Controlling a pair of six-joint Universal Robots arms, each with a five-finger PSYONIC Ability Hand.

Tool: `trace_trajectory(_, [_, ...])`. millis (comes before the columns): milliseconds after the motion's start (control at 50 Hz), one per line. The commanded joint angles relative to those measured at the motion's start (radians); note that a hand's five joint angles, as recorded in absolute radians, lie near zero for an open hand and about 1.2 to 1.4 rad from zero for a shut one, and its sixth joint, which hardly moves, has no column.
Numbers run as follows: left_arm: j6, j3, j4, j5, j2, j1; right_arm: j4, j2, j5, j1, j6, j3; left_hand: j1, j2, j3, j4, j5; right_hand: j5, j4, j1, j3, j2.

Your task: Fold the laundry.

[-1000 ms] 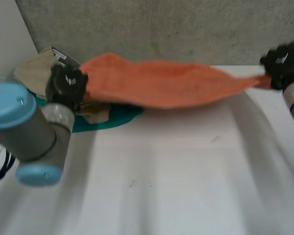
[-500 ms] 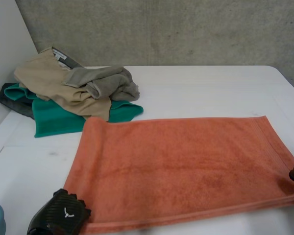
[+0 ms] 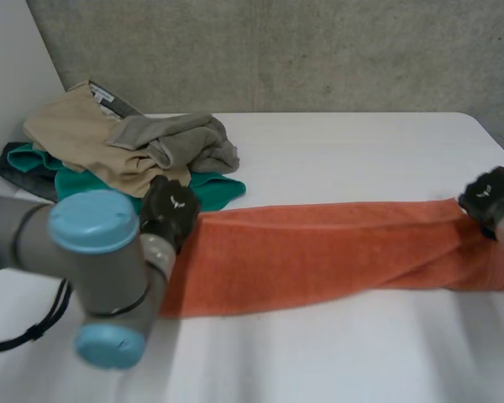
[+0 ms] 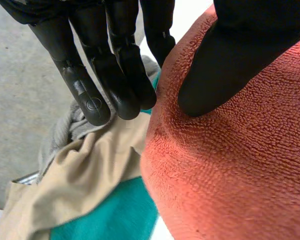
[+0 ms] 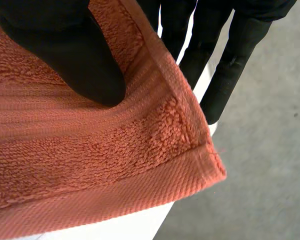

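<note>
Since half a second ago the orange towel (image 3: 319, 256) has gone from lying open to doubled lengthwise, because both hands have carried its near edge over to the far one. It lies on the bench (image 3: 336, 151), one end touching the laundry pile (image 3: 126, 155) and the rest stretching straight away from it.

My left hand (image 3: 170, 210) pinches the corner at the pile end, thumb on top and fingers behind. My right hand (image 3: 491, 197) pinches the corner farthest from the pile in the same way.

My worries:
- **Snagging:** the left fingers (image 4: 115, 75) hang just beside the pile's tan garment (image 4: 90, 190), so pulling out could drag it along.
- **Crooked fold:** a slanted crease runs through the end away from the pile, so I judge the layers aren't square. Letting go now would set the fold crooked.
</note>
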Motion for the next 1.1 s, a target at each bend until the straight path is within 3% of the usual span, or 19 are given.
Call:
trace_trajectory(20, [0.118,0.229,0.066,-0.083,-0.215,0.016,-0.148,0.19,-0.003,0.045,0.001,-0.171,0.237,0.196,0.199,0.192,0.244,0.234,0.196,0.262,0.203,0.215])
trace_trajectory(160, [0.215,0.303,0.143,-0.113,-0.274,0.044,-0.311,0.264,-0.014,0.072,0.009,-0.227,0.237,0.196,0.199,0.192,0.244,0.234,0.196,0.262,0.203,0.215])
trace_trajectory(340, [0.22,0.308,0.251,-0.104,-0.288,0.048,-0.371,0.313,-0.074,0.079,0.032,-0.253,0.237,0.196,0.199,0.192,0.244,0.234,0.196,0.262,0.203,0.215])
trace_trajectory(380, [0.22,0.309,0.255,-0.102,-0.286,0.047,-0.372,0.311,-0.083,0.08,0.061,-0.253,0.2,0.159,0.162,0.154,0.206,-0.167,-0.206,-0.139,-0.199,-0.187])
trace_trajectory(420, [0.222,0.31,0.255,-0.102,-0.284,0.045,-0.372,0.307,-0.075,0.08,0.091,-0.253,-0.35,-0.39,-0.388,-0.395,-0.343,-0.952,-0.991,-0.924,-0.984,-0.972])
trace_trajectory(440, [0.223,0.31,0.255,-0.104,-0.283,0.044,-0.368,0.299,-0.072,0.08,0.131,-0.251,-0.614,-0.655,-0.652,-0.66,-0.607,-0.987,-1.026,-0.959,-1.019,-1.007])
trace_trajectory(460, [0.223,0.31,0.255,-0.105,-0.278,0.038,-0.365,0.293,-0.072,0.079,0.153,-0.245,-0.826,-0.867,-0.864,-0.872,-0.819,-0.987,-1.026,-0.959,-1.019,-1.007])
trace_trajectory(500, [0.223,0.308,0.254,-0.104,-0.268,0.036,-0.357,0.253,-0.071,0.073,0.223,-0.23,-0.966,-1.006,-1.004,-1.011,-0.959,-0.987,-1.026,-0.959,-1.019,-1.007])
trace_trajectory(640, [0.208,0.248,0.237,-0.114,-0.171,0.039,-0.231,0.091,-0.08,0.039,0.432,-0.185,-0.984,-1.025,-1.022,-1.029,-0.977,-0.987,-1.026,-0.959,-1.019,-1.007])
trace_trajectory(720, [0.186,0.158,0.235,-0.11,-0.084,0.041,0.023,0.006,-0.117,-0.035,0.473,-0.175,-0.984,-1.025,-1.022,-1.029,-0.977,-0.987,-1.026,-0.959,-1.019,-1.007])
trace_trajectory(820, [0.096,0.023,0.234,-0.107,0.005,0.035,0.23,0.006,-0.181,-0.11,0.461,-0.159,-0.984,-1.025,-1.022,-1.029,-0.977,-0.966,-1.004,-0.938,-0.998,-0.985])
trace_trajectory(1060, [0.05,-0.056,0.234,-0.088,0.018,0.002,0.154,0.159,-0.196,-0.159,0.346,-0.153,-0.981,-1.022,-1.019,-1.026,-0.974,-0.795,-0.834,-0.767,-0.827,-0.815])
trace_trajectory(1080, [0.048,-0.056,0.234,-0.088,0.018,0.002,0.152,0.17,-0.196,-0.159,0.343,-0.156,-0.984,-1.025,-1.022,-1.029,-0.977,-0.757,-0.796,-0.729,-0.789,-0.777])
trace_trajectory(1100, [0.048,-0.056,0.234,-0.09,0.018,0.002,0.152,0.187,-0.195,-0.161,0.34,-0.162,-0.984,-1.025,-1.022,-1.029,-0.977,-0.545,-0.583,-0.517,-0.577,-0.564])
